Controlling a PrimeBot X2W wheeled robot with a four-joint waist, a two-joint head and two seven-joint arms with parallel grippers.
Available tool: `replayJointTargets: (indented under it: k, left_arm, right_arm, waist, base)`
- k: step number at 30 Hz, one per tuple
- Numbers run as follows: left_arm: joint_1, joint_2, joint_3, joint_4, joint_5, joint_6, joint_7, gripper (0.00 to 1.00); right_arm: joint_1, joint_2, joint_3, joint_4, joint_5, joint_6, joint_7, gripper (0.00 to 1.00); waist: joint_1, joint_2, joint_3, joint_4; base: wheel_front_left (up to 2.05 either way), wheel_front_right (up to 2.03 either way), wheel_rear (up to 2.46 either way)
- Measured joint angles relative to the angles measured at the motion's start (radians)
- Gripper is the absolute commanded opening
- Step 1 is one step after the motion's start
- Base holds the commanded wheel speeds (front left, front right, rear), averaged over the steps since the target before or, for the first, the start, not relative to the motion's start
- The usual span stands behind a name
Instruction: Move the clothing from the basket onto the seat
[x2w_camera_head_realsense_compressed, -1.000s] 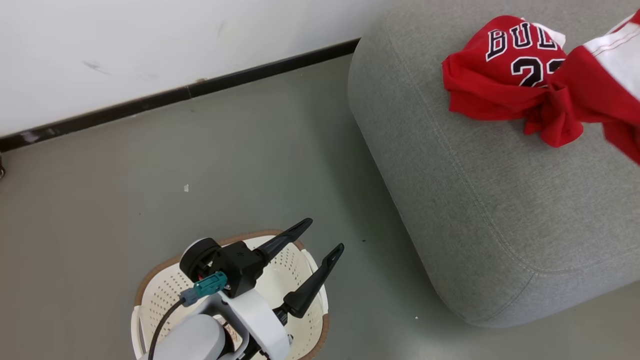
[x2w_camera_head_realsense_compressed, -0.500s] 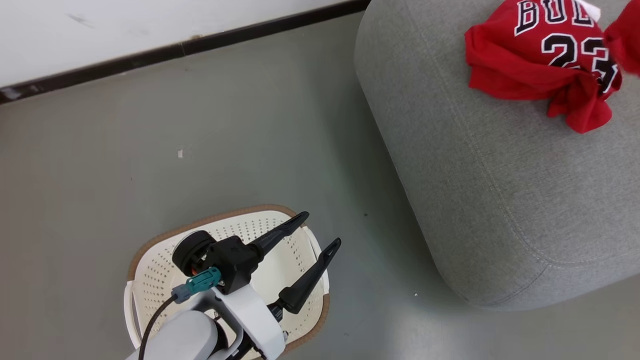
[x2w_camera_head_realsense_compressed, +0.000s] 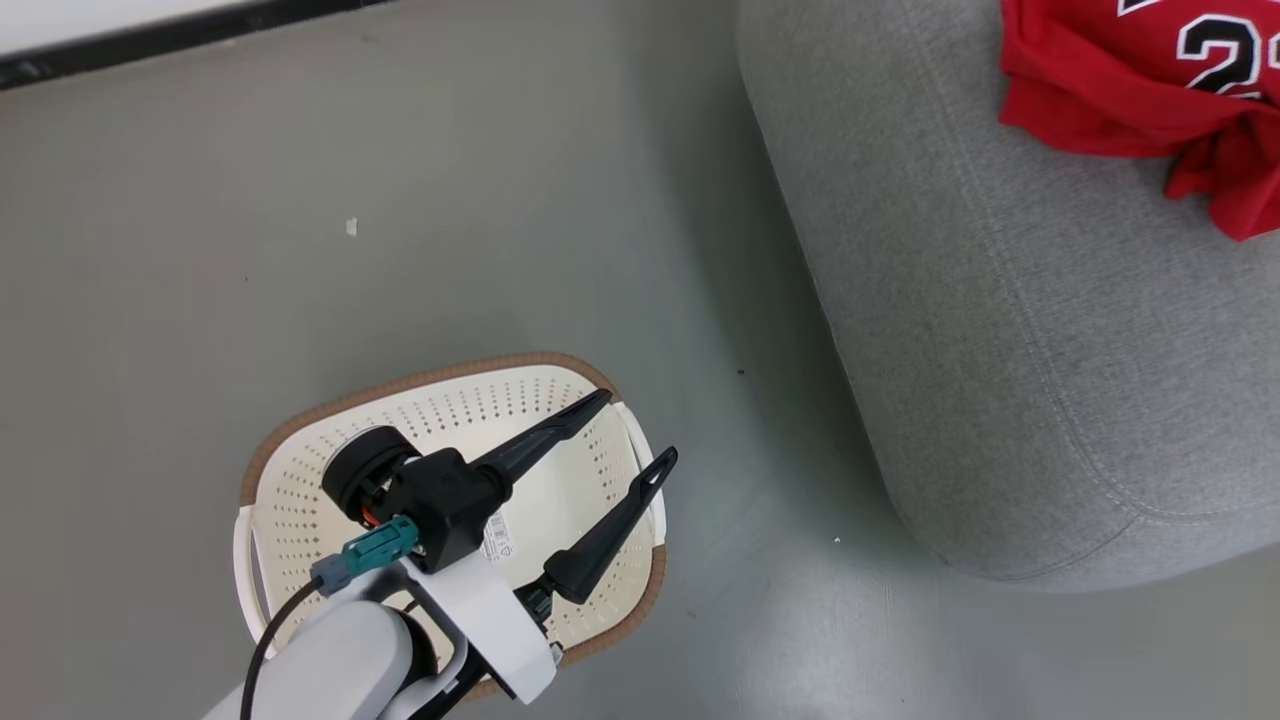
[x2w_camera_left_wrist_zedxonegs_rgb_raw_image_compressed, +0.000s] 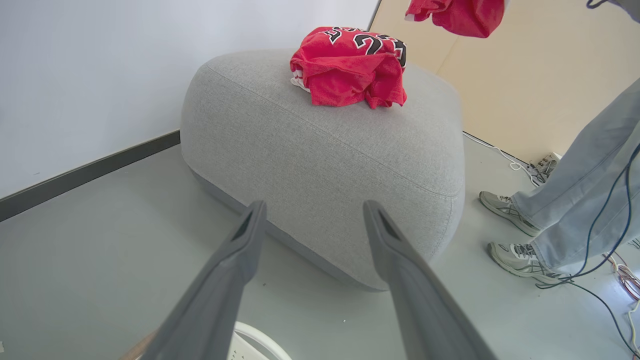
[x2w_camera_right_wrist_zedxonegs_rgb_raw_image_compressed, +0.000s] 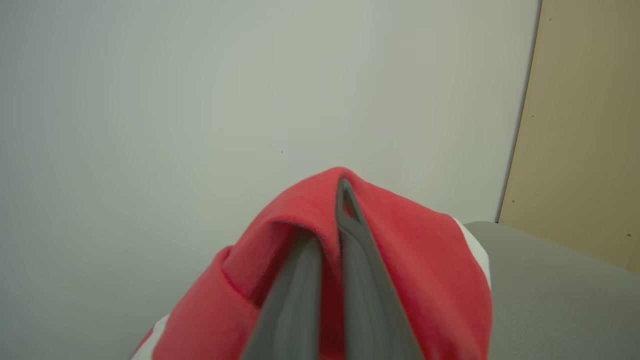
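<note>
Left gripper (x2w_camera_head_realsense_compressed: 636, 427) hangs over the basket (x2w_camera_head_realsense_compressed: 300, 480) with its fingers spread wide and nothing between them. The basket stands on the grey floor (x2w_camera_head_realsense_compressed: 500, 200) near the corner of the seat (x2w_camera_left_wrist_zedxonegs_rgb_raw_image_compressed: 325, 150), not touching it. I can see the basket's white bottom and a small label sticker on it.

Right gripper (x2w_camera_right_wrist_zedxonegs_rgb_raw_image_compressed: 336, 215) has its fingers pressed together, clamped on the shorts (x2w_camera_right_wrist_zedxonegs_rgb_raw_image_compressed: 425, 260). Red cloth with a white stripe is draped over both fingers. From the left wrist camera the shorts hang in the air, above and beyond the jersey (x2w_camera_left_wrist_zedxonegs_rgb_raw_image_compressed: 350, 70), apart from it. I can't tell whether they're over the cushion or past its edge.

The jersey lies crumpled on top of the seat toward the far side, with the black-and-white number facing up.

A person's legs (x2w_camera_left_wrist_zedxonegs_rgb_raw_image_compressed: 575, 200) in jeans and grey trainers stand on the floor beside the seat. A dark cable (x2w_camera_left_wrist_zedxonegs_rgb_raw_image_compressed: 600, 240) trails by the feet.
</note>
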Motion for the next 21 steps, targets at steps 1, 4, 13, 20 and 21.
replayJointTargets:
  k: [1,4,13,20,21]
  left_arm:
    - [0.000,0.002,0.000,-0.006,0.002,0.000,0.000,1.00]
    - [-0.002,0.019,0.004,-0.029,0.004,0.000,0.009,1.00]
    - [-0.030,0.035,0.012,-0.064,0.006,0.000,0.023,1.00]
    - [-0.056,0.050,0.023,-0.078,0.012,0.000,0.026,1.00]
    - [-0.063,0.050,0.026,-0.080,0.012,0.000,0.026,1.00]
  right_arm:
    - [0.000,0.002,-0.011,0.009,-0.006,0.000,0.000,0.00]
    - [0.000,0.051,-0.051,0.010,-0.049,0.000,0.000,0.00]
    - [0.002,0.121,-0.077,0.074,-0.097,0.000,0.000,0.00]
    - [0.002,0.143,-0.025,0.169,-0.127,0.000,0.000,0.00]
    - [0.002,0.143,-0.020,0.176,-0.131,0.000,0.000,0.00]
  waist:
    - [0.0000,0.0000,0.008,0.001]
    - [0.0000,0.0000,0.042,0.006]
    - [0.0001,0.0000,0.105,0.015]
    - [0.0001,0.0000,0.150,0.025]
    - [0.0000,0.0000,0.156,0.026]
  base:
    - [0.00,0.00,0.00]
    - [0.00,0.00,0.00]
    - [0.00,0.00,0.00]
    - [0.00,0.00,0.00]
    - [0.00,0.00,0.00]
